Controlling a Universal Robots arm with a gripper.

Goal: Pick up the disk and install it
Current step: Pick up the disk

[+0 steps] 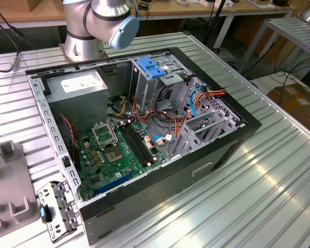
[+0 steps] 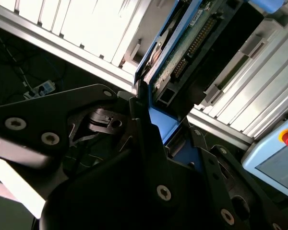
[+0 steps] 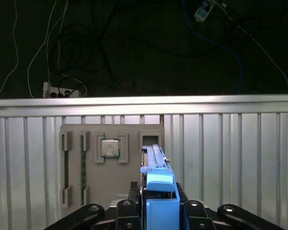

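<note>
Your gripper (image 3: 159,199) is pinched shut on the disk (image 3: 156,160). In both wrist views its black fingers (image 2: 141,120) press on the blue carrier rails from either side, and the drive stands edge-on between them. The second wrist view shows you the drive's green circuit board and connector row (a blue rail runs along the edge).

In the first wrist view, just past the disk, a grey fixture tray (image 3: 86,191) lies on the ribbed metal table (image 3: 230,158). A processor chip (image 3: 110,147) sits in one of its pockets, beside the slot that lines up with the drive. You cannot tell from here whether the drive touches the tray.

In the exterior view the open computer case (image 1: 248,126) lies on the table, close beside the tray. The motherboard (image 1: 119,150) covers its floor, the power-supply box (image 1: 77,90) sits in the far corner toward the exterior view's left, and the tall metal cage with its blue latch (image 1: 154,68) stands at the far side. The arm's base (image 1: 82,36) stands beyond the case.
</note>
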